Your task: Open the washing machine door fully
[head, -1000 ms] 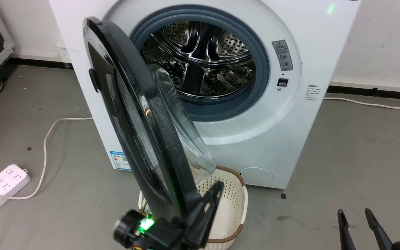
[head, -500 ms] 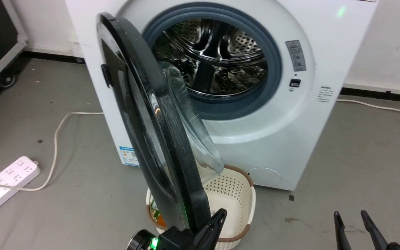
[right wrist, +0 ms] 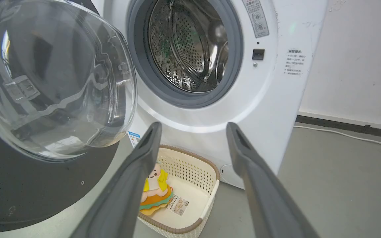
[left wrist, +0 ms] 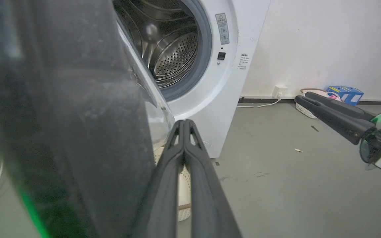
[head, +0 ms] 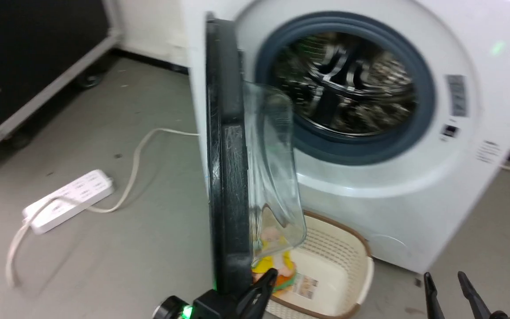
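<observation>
Mid-swing: washing machine door (head: 225,168) about half open. Left tool (left wrist: 184,123), fingers together, empty, at inner rim; next, push outward. Right tool (right wrist: 193,125) apart, idle.

White washing machine (head: 414,212); perforated steel drum (right wrist: 190,49); grey gasket (right wrist: 184,99). Glossy black washing machine door (head: 226,177). At 6 o'clock: cream perforated basket (right wrist: 193,170), brown rim.

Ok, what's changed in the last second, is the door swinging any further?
The head camera has swung, shifting the whole view. The door now shows edge-on and has uncovered more of the basket and a toy in it, so it seems to have opened further. The left end effector, shut, stays at its lower rim. The right end effector stays open and idle; the machine looks unmoved.
</observation>
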Controlling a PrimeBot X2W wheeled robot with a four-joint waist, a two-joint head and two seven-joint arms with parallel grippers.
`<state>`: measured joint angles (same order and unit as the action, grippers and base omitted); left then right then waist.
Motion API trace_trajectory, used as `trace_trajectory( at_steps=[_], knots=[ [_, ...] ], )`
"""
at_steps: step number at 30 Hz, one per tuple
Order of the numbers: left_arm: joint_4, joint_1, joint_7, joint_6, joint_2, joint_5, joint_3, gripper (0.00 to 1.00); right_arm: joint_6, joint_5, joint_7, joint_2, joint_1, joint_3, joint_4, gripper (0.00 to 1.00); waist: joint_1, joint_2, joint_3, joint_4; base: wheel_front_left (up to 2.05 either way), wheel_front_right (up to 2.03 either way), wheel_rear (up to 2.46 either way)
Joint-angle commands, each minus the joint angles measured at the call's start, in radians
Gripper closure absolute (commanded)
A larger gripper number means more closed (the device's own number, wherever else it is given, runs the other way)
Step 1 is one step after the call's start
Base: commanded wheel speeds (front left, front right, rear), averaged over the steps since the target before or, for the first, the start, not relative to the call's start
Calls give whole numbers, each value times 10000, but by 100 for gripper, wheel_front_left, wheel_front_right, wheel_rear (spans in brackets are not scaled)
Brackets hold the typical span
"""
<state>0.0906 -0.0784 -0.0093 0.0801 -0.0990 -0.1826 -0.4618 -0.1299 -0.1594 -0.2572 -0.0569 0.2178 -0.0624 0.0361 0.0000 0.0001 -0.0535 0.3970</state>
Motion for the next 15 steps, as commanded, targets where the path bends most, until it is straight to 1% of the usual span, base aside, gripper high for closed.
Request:
trace_trajectory(
  at_steps=[1,2,6,15],
  knots=[
    [-5,-15,14,-126,-120,-71,181,100,-8,-67,-44,49,-3,-1,52,0,0,-1,-140,651,0,0,0],
    [30,-47,15,-177,-144,-99,245,100,-8,-72,-44,51,-17,35,77,0,0,-1,-138,810,0,0,0],
    [311,-223,-198,-580,-237,-168,711,100,-8,-26,-45,25,-422,385,233,0,0,-1,130,1046,0,0,0],
    [807,-471,-562,-1380,-504,-397,1883,100,-8,-132,17,-408,-1226,991,674,0,0,-1,559,1297,0,0,0]
  ],
)
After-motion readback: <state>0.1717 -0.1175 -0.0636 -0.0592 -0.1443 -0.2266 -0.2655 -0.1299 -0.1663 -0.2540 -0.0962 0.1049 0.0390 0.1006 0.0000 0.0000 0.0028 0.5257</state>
